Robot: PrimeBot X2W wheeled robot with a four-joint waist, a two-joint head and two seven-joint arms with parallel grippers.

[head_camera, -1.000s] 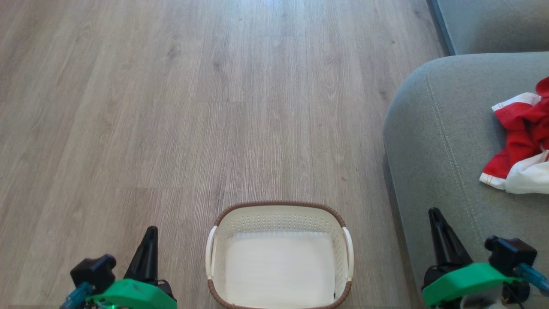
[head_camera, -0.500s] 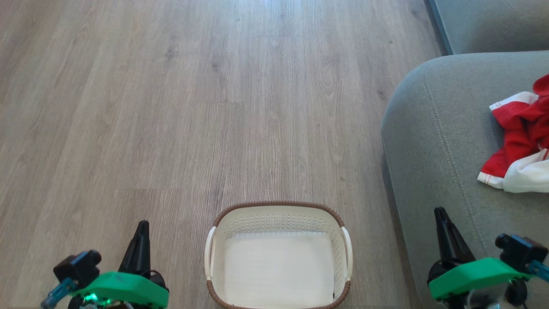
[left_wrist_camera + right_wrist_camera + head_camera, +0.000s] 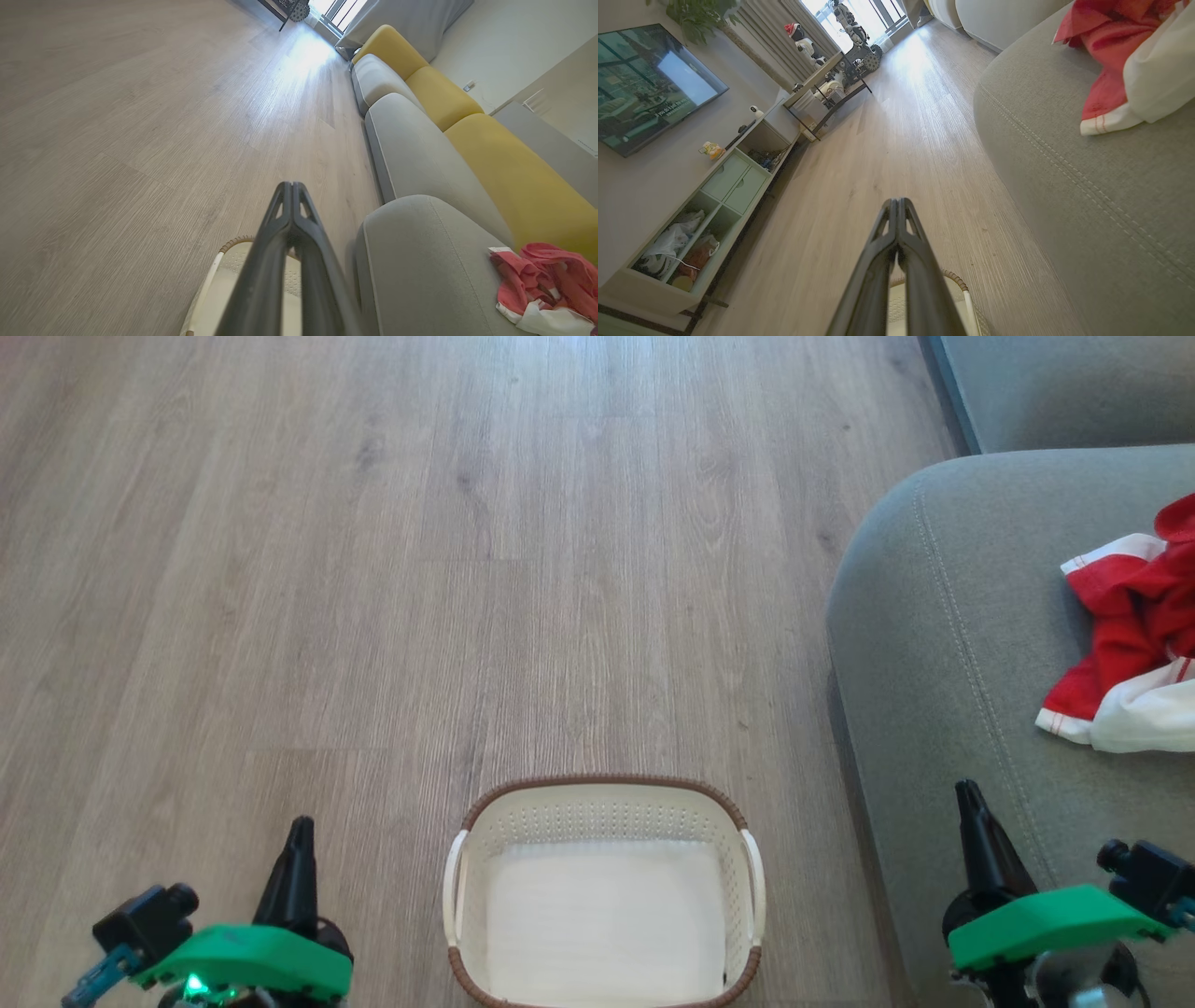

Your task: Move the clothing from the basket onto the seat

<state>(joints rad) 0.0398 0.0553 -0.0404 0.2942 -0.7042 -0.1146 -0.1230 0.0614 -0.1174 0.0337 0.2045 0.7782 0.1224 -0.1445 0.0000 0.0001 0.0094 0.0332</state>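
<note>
While the basket (image 3: 602, 782) stands on the floor (image 3: 373, 569), the clothing (image 3: 1134, 644) lies crumpled on the seat (image 3: 934, 663), to the right of the basket and beyond it. The left hand (image 3: 301, 826) hovers left of the basket and the right hand (image 3: 967, 791) right of it. Both have their fingers pressed together and hold nothing.

The head camera looks steeply down from above onto the floor (image 3: 373, 569), the basket (image 3: 605, 780) at its lower edge and the seat (image 3: 934, 616) at right. Both wrist cameras sit low by the floor, facing along the room. All three views share basket, seat and clothing (image 3: 1134, 616).
</note>
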